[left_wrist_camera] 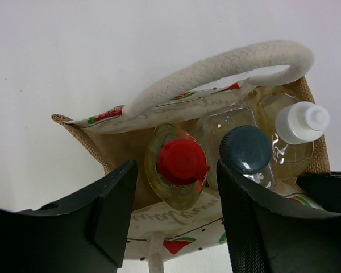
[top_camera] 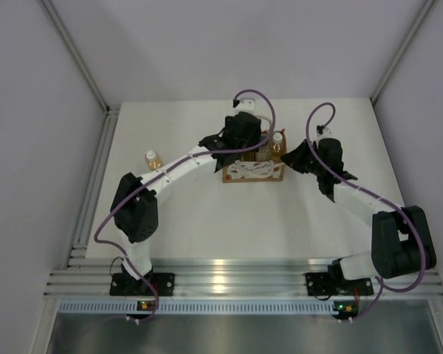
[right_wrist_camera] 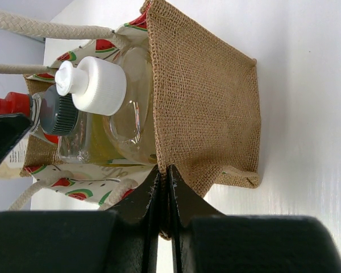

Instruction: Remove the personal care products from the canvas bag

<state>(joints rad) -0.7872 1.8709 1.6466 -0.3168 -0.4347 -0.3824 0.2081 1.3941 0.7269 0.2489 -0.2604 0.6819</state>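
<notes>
Top external view, contents by size.

1. Table (top_camera: 207, 221): white top; carries every item below.
2. Canvas bag (top_camera: 251, 172): brown weave with a white panel printed in red and green. It stands upright toward the far edge of the table, about midway between the left and right edges. One pale looped handle (left_wrist_camera: 216, 71) arches over the open mouth. Contents, three bottles side by side in a row, all upright with caps above the rim:
 a. yellow bottle (left_wrist_camera: 166, 187), red cap, at one end of the row;
 b. clear bottle (left_wrist_camera: 247, 151), dark grey-blue cap, in the middle, touching its neighbours;
 c. amber bottle in the bag (left_wrist_camera: 298, 133), white cap, at the end nearest the right arm.
3. Loose amber bottle (top_camera: 153, 159): white cap, upright on the table, left of the bag and well apart from it, nearer the left edge.
4. Left gripper (left_wrist_camera: 176, 176): held above the bag's mouth. One finger sits outside the yellow bottle, the other between it and the clear bottle. The jaws stand wide open around the red cap, with a gap on each side.
5. Right gripper (right_wrist_camera: 163, 182): jaws pressed together, pinching the top rim of the bag's brown end wall.
</notes>
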